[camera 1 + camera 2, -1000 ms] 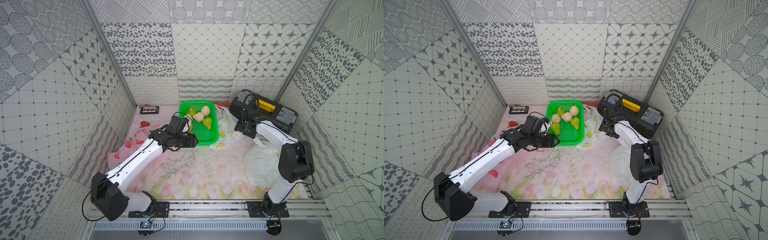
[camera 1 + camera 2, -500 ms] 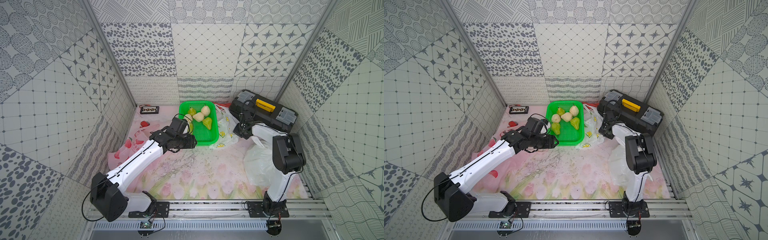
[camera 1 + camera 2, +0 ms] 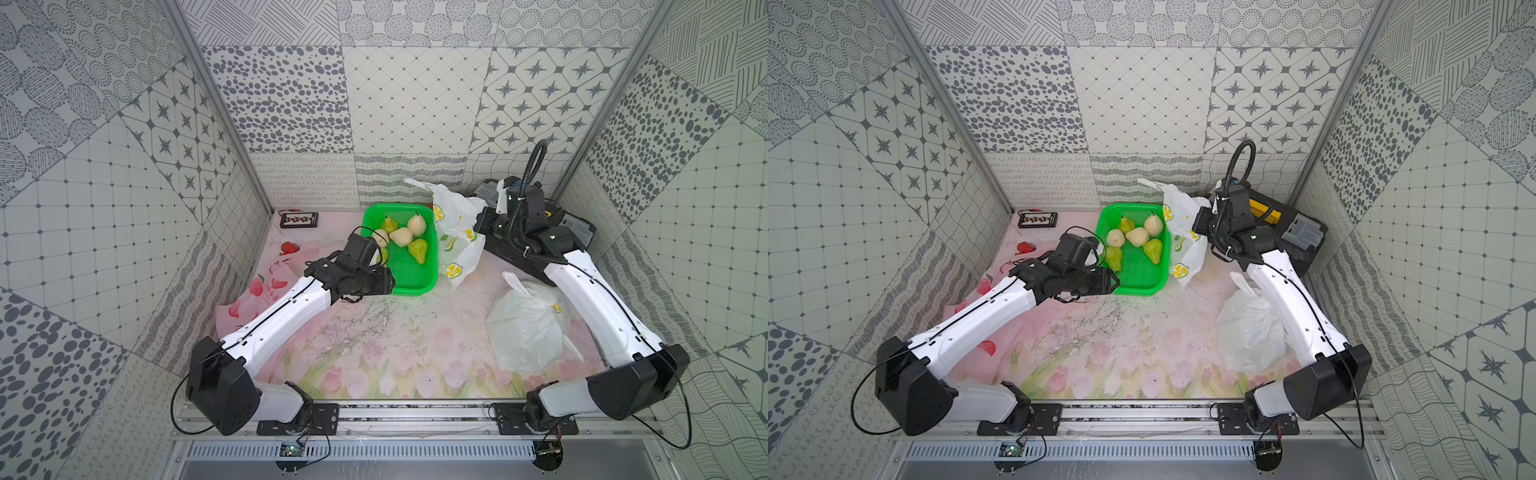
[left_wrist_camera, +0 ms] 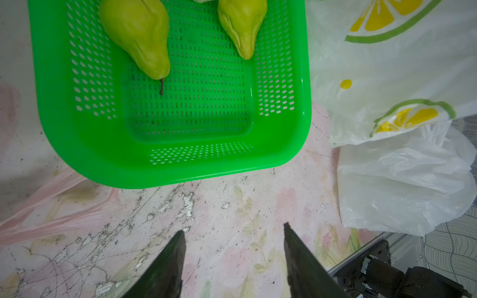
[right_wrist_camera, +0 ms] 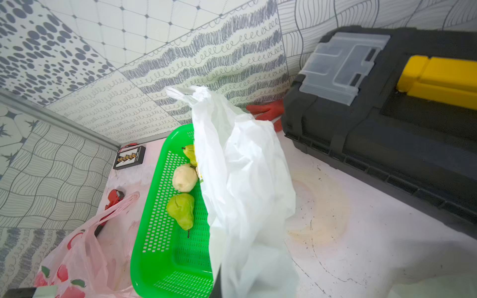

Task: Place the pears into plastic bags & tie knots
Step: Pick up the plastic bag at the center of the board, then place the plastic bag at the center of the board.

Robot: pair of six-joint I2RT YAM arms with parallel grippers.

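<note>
Lifted since before, the crinkly lemon-print bag (image 3: 455, 249) hangs clamped in the right tool (image 3: 478, 222), while the left tool (image 4: 233, 228) gapes apart.

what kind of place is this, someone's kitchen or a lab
Most likely a robot lab test cell, not a kitchen: two robot arms are bolted to a metal rail, patterned wall panels box in the workspace, and a green basket of pears and a lemon-print bag look like staged props.
</note>
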